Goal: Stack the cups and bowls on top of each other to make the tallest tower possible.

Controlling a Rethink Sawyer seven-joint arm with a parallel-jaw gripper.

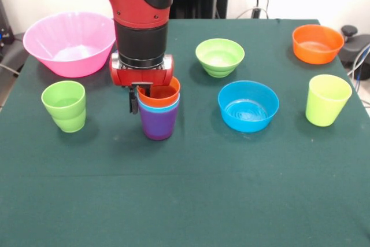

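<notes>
Stacking is under way: your hand (139, 100) grips the rim of the orange plastic cup (159, 93) nested in the light blue and purple tumblers (159, 121) mid-bench, so next, I judge, release, lift clear and fetch the stepped green cup (64, 105).

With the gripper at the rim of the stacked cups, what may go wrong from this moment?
1. The gripper is at the rim of the orange plastic cup, nested in a light blue cup inside the purple plastic cup. Withdrawing sideways might tip this narrow stack.
2. If a finger catches the orange cup's wall, lifting may pull it out again.
3. The arm hides the stack's far side, so seating is uncertain.
</notes>
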